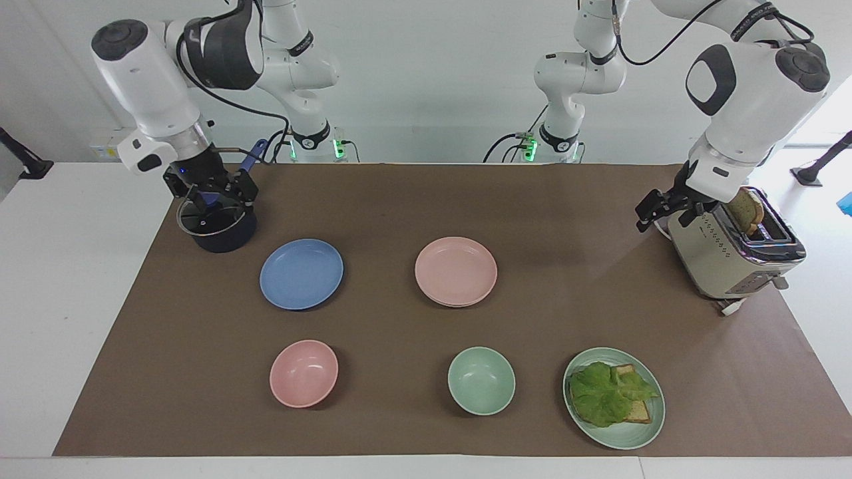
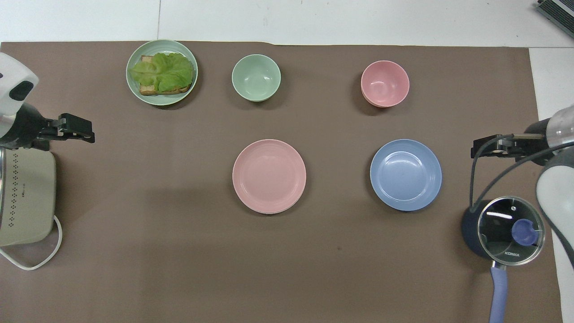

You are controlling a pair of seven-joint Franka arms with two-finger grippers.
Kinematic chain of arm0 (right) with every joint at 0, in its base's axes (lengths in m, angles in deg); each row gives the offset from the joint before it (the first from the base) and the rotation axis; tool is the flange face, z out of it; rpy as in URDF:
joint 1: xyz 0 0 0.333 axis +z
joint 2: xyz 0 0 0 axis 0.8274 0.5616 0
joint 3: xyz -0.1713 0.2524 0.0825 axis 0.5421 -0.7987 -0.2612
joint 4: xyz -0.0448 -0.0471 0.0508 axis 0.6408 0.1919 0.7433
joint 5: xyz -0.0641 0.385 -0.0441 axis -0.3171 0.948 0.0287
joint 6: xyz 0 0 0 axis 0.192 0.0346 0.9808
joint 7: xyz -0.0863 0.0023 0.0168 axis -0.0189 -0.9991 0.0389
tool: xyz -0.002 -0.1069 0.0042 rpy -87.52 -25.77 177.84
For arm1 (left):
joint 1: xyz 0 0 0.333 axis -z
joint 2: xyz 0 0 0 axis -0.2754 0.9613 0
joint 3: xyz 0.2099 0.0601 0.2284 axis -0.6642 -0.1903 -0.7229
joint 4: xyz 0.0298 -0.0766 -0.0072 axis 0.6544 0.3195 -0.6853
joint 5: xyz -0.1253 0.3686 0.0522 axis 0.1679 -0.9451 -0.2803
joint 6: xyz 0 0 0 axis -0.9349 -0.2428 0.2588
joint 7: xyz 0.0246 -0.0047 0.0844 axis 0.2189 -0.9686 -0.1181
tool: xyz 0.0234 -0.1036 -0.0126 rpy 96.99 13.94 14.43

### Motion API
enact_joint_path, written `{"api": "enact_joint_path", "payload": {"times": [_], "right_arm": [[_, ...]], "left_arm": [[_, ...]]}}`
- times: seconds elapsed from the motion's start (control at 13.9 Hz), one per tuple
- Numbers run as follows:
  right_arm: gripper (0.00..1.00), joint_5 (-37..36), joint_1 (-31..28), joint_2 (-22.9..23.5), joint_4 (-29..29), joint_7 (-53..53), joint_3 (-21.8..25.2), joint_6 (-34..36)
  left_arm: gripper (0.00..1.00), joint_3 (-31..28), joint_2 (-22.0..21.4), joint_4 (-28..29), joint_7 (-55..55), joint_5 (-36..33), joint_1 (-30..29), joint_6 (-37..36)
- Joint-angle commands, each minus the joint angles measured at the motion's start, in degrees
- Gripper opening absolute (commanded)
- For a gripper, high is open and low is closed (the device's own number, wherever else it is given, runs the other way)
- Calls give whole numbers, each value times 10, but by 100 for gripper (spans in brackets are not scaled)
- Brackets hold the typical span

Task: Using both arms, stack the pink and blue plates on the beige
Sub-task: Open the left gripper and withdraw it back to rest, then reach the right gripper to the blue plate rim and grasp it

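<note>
The pink plate (image 1: 456, 271) sits mid-table, seemingly already on a second plate whose rim shows beneath it. The blue plate (image 1: 301, 273) lies flat beside it, toward the right arm's end. The right gripper (image 1: 214, 193), open and empty, hangs over the pot (image 1: 217, 226), nearest the blue plate. The left gripper (image 1: 655, 208), open and empty, waits beside the toaster (image 1: 732, 249).

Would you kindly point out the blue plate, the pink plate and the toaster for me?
blue plate (image 2: 406, 174), overhead view, on the middle of its flat well.
pink plate (image 2: 269, 176), overhead view, on the middle of its well.
toaster (image 1: 712, 256), facing view, on its beige side wall.
</note>
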Motion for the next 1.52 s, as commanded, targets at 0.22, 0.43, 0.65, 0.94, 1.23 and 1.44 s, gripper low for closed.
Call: {"api": "enact_joint_path", "payload": {"times": [0.22,0.43,0.65,0.94,1.23,1.44], "right_arm": [[100,-3,-7,38,110,-23,-2,-142],[100,2,-13,44,161,-32,-2,-199],[100,8,-31,65,171,-38,-3,-214],[100,53,-43,92,188,-73,-3,-241],[100,65,-45,105,188,-82,-3,-246],[74,65,-45,108,188,-82,-3,-246]], "left_arm": [[100,5,-46,-22,41,-20,-22,-69],[100,5,-56,-22,52,-19,-23,-73],[100,5,-58,-21,52,-18,-24,-70],[100,5,-57,-21,50,-18,-24,-63],[100,7,-58,-21,48,-17,-20,-70],[100,7,-58,-21,48,-17,-21,-70]]}}
